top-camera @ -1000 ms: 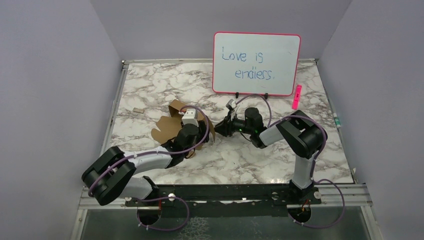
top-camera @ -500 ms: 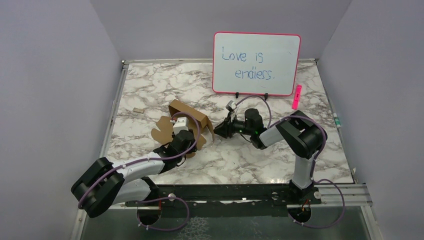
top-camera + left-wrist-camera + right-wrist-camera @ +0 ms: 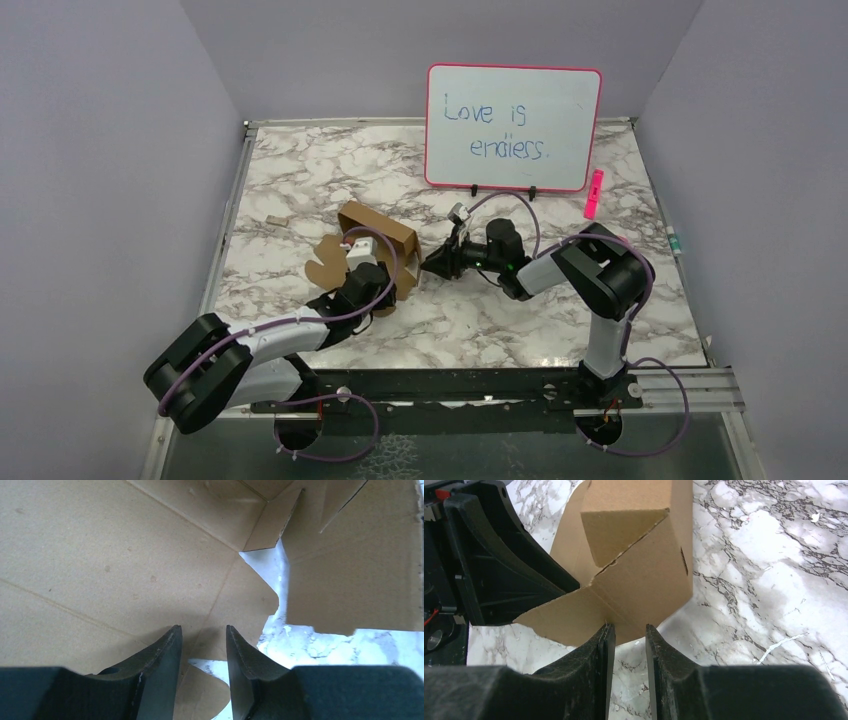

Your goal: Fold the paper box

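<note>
Box (image 3: 378,240) sits half-folded on the bench (image 3: 500,325); my left fingers (image 3: 172,641), slightly parted, hover inside it, my right fingers (image 3: 606,642), slightly parted, at its outer flap.

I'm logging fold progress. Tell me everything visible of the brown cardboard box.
The plain brown cardboard box is a die-cut sheet, half folded: some panels stand as walls, while other creased, slit flaps splay on the marble table. It sits left of the table's centre. The open left gripper points into its inside; the open right gripper is at its outer lower edge.
</note>
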Controlling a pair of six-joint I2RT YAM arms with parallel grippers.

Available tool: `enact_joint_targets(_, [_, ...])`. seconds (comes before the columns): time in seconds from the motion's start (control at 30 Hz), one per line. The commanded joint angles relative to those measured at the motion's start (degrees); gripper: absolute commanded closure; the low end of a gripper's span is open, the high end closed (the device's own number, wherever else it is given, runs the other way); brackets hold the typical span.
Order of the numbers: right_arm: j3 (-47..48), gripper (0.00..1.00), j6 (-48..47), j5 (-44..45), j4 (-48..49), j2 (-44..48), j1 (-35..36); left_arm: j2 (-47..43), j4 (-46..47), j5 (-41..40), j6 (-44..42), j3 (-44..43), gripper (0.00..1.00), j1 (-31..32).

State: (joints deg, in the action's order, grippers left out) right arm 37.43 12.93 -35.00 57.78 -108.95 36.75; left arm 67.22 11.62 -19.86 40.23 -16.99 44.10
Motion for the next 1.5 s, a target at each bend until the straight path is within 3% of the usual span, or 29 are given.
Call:
enact_joint_targets(0.0, [0.4,0.66,1.3,1.9,1.0,1.9,1.0,1.6,2.9,6.2,2.5,1.3,0.62,0.6])
enact_joint_targets(0.37, [1.4,0.66,1.0,4.2,-1.3,1.5,1.3,4.6,3.6,5.8,3.6,-0.7,0.62,5.0])
enact_joint_targets(0.57, [-0.2,0.66,0.1,5.2,2.4,-0.1,1.2,2.3,0.7,5.0,1.8,-2.8,0.61,6.2])
enact_joint_targets(1.03, [1.2,0.64,-3.2,3.5,4.2,-1.3,1.3,-12.0,-18.4,3.5,-7.9,-12.9,0.38,5.7])
enact_joint_targets(1.2, [1.7,0.63,-3.8,3.5,3.6,-1.4,1.3,-13.1,-23.2,0.8,-12.2,-19.1,0.33,0.4])
enact_joint_targets(1.47, [2.2,0.63,-3.6,2.8,3.8,-1.8,1.3,-10.1,-20.6,-0.9,-10.8,-23.7,0.23,-13.7])
